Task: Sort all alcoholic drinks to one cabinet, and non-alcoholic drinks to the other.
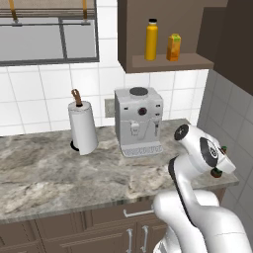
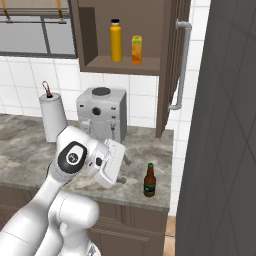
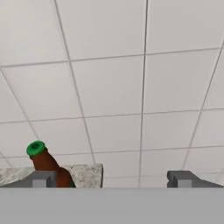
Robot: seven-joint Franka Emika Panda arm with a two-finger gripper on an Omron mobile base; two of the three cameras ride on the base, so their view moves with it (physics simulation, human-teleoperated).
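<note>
Even, bright render — soft, faint shadows

Open cabinet: yellow bottle and juice carton occupy the shelf's middle, leaving room at its left. Its door juts out at the right. On the counter, the beer bottle stands apart near the corner, coffee machine and paper towel roll lining the back wall.

A coffee machine is standing on the marble surface. A paper towel roll is standing just left of it, beneath the window.
</note>
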